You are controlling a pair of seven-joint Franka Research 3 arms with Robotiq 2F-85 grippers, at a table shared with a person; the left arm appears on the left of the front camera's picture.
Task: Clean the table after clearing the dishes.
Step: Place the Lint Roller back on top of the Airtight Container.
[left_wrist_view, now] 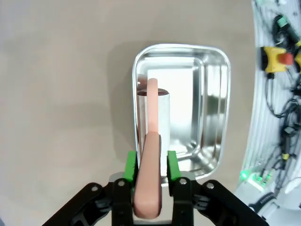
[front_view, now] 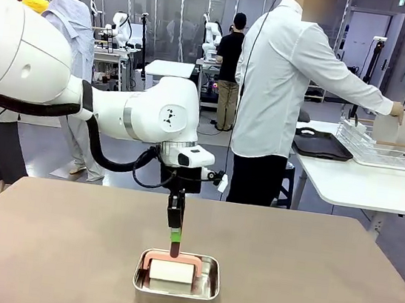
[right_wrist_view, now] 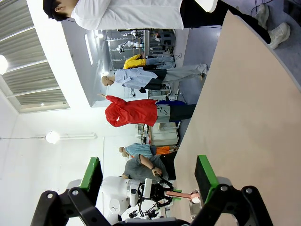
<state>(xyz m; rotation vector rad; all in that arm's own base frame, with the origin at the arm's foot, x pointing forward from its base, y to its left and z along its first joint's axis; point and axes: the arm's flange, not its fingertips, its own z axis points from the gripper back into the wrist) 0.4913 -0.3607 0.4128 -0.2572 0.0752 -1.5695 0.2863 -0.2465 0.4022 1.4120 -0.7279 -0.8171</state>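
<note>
**Pink handle between green pads over the steel pan**

Taupe-brown and bare but for one item, the surface [front_view: 62, 252] carries a small steel pan [front_view: 175, 291] near its front edge. From the front, the left hand [front_view: 173, 241] points straight down onto a pink handle [front_view: 172, 255] arching over a white roller [front_view: 172, 271] in the pan; its fingers overlap edge-on, so their gap is hard to judge. Beyond, a person [front_view: 278, 87] at a white side table [front_view: 362, 184] sets a white plate [front_view: 398, 126] in a wire rack [front_view: 378, 148], beside a dark tray [front_view: 321, 144].

Left wrist view: the green pads [left_wrist_view: 131, 165] sit on either side of the pink handle [left_wrist_view: 151, 155]; whether they press on it is unclear.

Right wrist view: the right hand [right_wrist_view: 148, 175] has its fingers spread wide, holding nothing, the scene rolled sideways.
</note>
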